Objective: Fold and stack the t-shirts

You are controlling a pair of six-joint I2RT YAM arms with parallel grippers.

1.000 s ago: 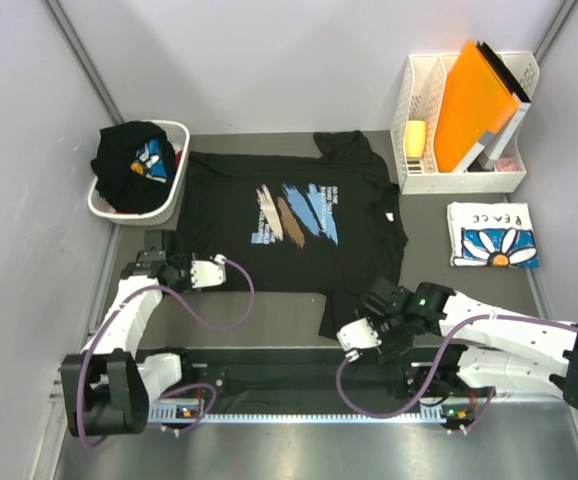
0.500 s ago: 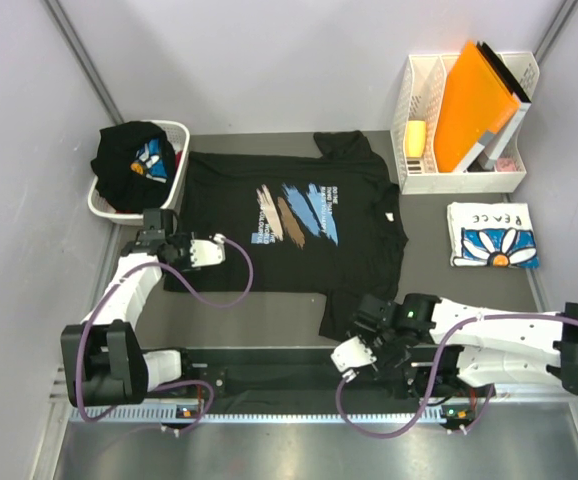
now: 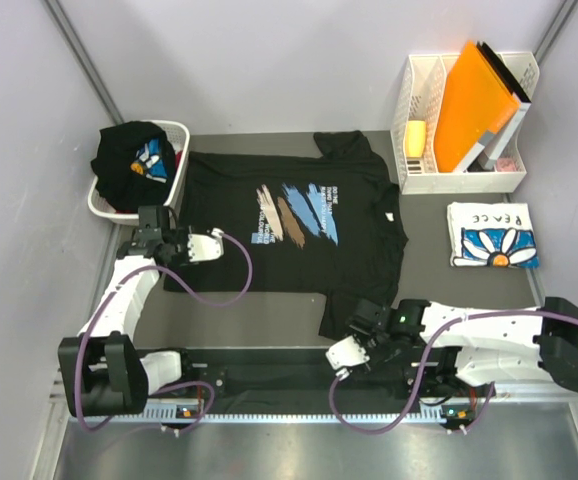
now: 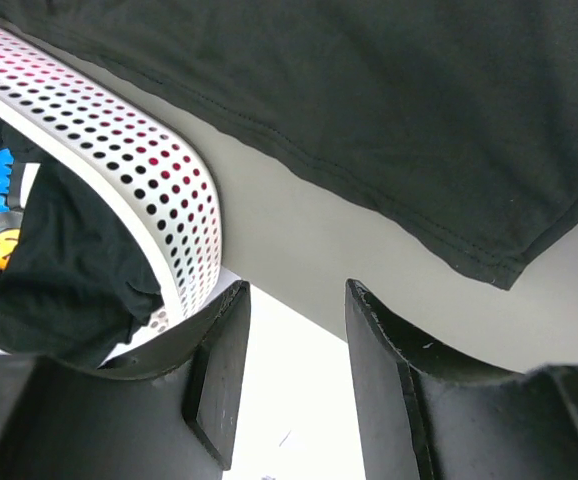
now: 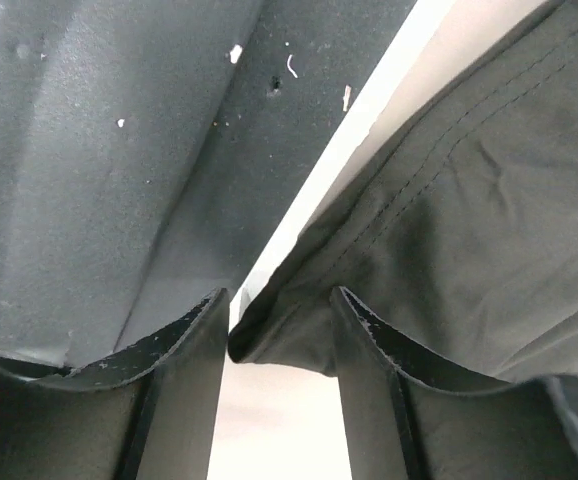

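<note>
Black t-shirt (image 3: 289, 240) with brush-stroke print lies spread flat, print up, mid-table (image 3: 269, 312), collar toward the right, hem toward the left. White basket (image 3: 176, 196) at far left, just beside the hem, holds a bundled black tee (image 3: 124, 165). Folded white daisy tee (image 3: 492, 237) sits at right, well apart from the spread shirt. Left tool (image 4: 299, 300): jaws apart, nothing between them, hovering near the basket wall and the hem corner. Right tool (image 5: 279, 310): low at the near sleeve (image 5: 449, 220), jaws straddling its folded edge; cannot tell whether they actually pinch the cloth.
</note>
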